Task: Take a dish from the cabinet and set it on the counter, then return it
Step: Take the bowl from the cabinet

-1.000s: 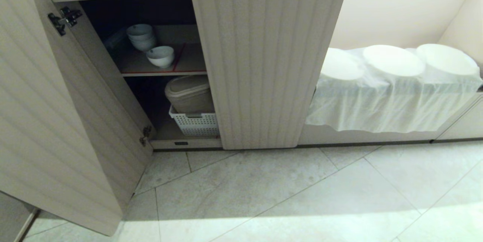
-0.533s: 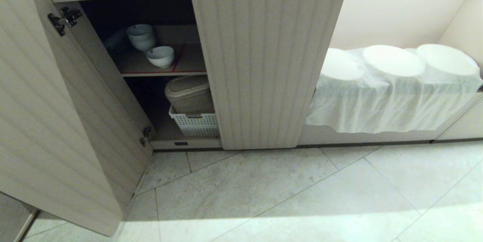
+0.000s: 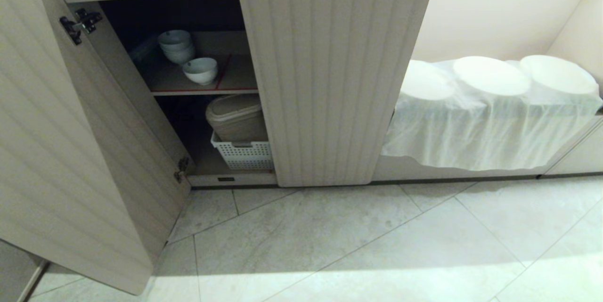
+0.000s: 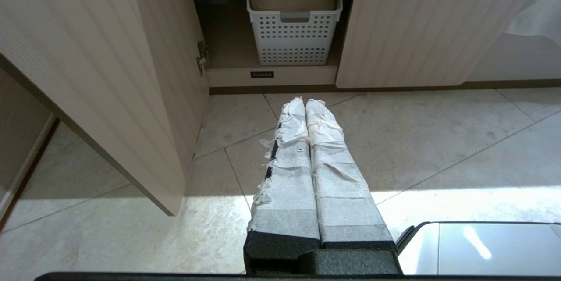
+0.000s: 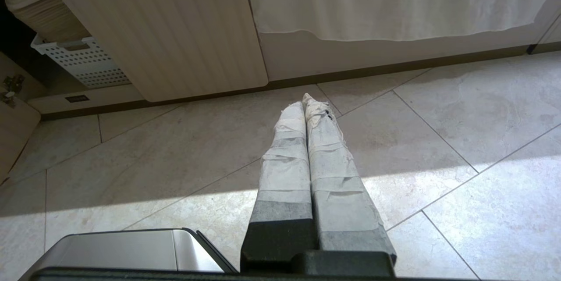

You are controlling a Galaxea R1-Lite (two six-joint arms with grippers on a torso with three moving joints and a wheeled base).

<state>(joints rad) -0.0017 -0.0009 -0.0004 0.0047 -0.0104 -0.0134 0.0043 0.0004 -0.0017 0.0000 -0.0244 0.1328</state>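
The cabinet (image 3: 330,76) has its left fluted door (image 3: 70,142) swung open, showing a dark interior with a red-edged shelf (image 3: 207,91). On that shelf sits the dish (image 3: 200,70), a small white bowl, in front of a short stack of similar bowls (image 3: 176,45). Neither arm shows in the head view. My left gripper (image 4: 305,102) hangs over the floor tiles before the open cabinet (image 4: 263,18), shut and empty. Likewise shut and empty, my right gripper (image 5: 305,103) hangs over the tiles before the closed door (image 5: 162,31). The counter is out of view.
A white perforated basket (image 3: 243,153) holding a beige lidded container (image 3: 235,116) stands on the cabinet floor. To the right, an open niche holds large round white shapes (image 3: 490,76) under a white cloth (image 3: 480,132). My base corner (image 4: 477,248) shows low beside the left gripper.
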